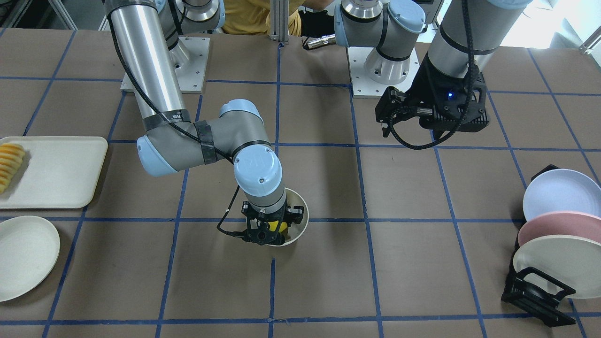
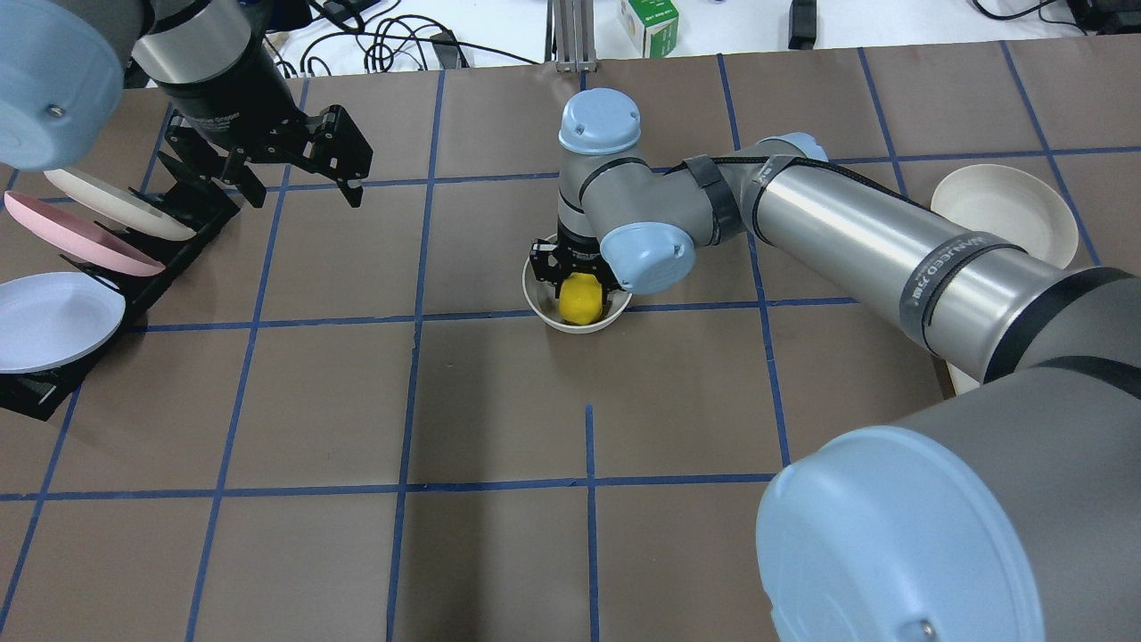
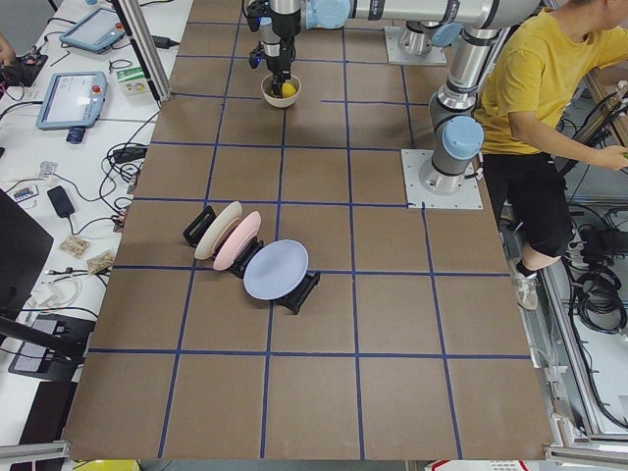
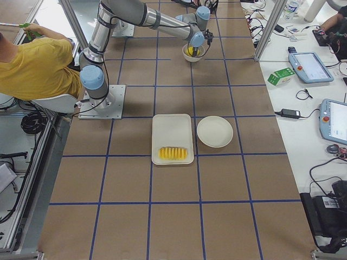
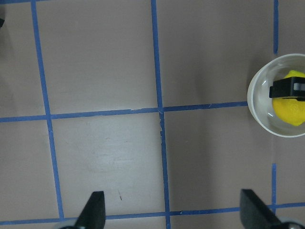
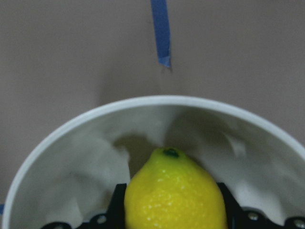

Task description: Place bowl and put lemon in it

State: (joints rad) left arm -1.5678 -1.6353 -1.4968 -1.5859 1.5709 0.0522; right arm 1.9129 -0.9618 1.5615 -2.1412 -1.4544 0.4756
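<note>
The off-white bowl (image 1: 303, 206) stands near the table's middle, also in the overhead view (image 2: 570, 325). My right gripper (image 1: 268, 231) reaches down into it, its jaws opening to let go of the yellow lemon (image 2: 579, 300). The right wrist view shows the lemon (image 6: 175, 193) between the black fingers (image 6: 116, 206), low inside the bowl (image 6: 143, 103). My left gripper (image 2: 303, 192) is open and empty, held above the table near the plate rack. Its wrist view shows its fingers (image 5: 94, 210) wide apart, with the bowl (image 5: 254, 98) and lemon (image 5: 291, 112) at the right edge.
A black rack (image 1: 535, 293) with three plates stands on my left side. A pale tray (image 1: 61, 173) with a ridged bread roll and a flat off-white plate (image 1: 23, 256) lie on my right side. A person in yellow (image 3: 545, 88) is beside the robot bases.
</note>
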